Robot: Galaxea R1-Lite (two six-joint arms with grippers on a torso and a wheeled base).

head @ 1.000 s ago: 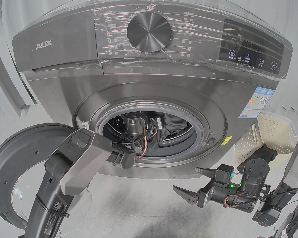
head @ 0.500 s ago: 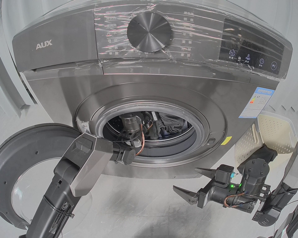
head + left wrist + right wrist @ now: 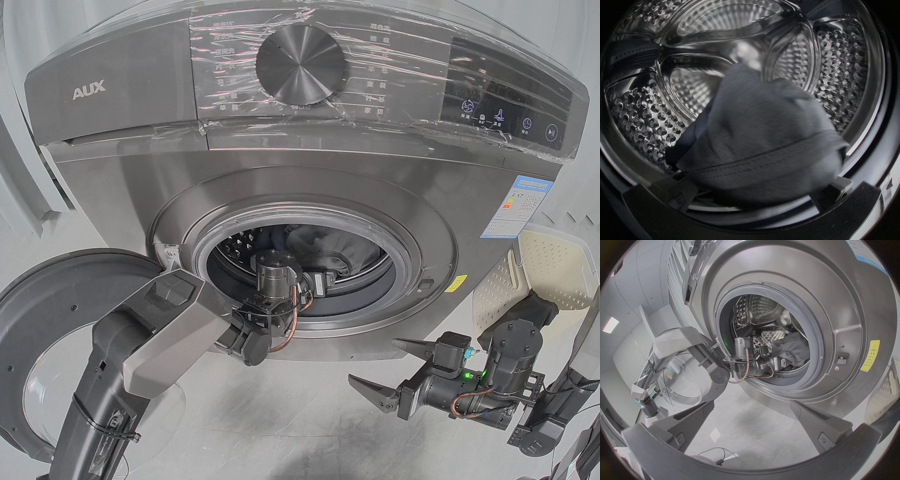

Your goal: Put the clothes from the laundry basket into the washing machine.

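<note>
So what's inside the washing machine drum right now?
A grey garment is in there, a dark blue cloth peeking out at its edge. The garment hides the drum floor under it.

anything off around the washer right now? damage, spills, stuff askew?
No spill or damage. Only oddity: wrinkled plastic film covers the control panel of the washing machine. A grey garment lies inside the drum; a dark garment is in the laundry basket.

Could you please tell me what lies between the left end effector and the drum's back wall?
A grey garment lies there, shown in the left wrist view.
</note>
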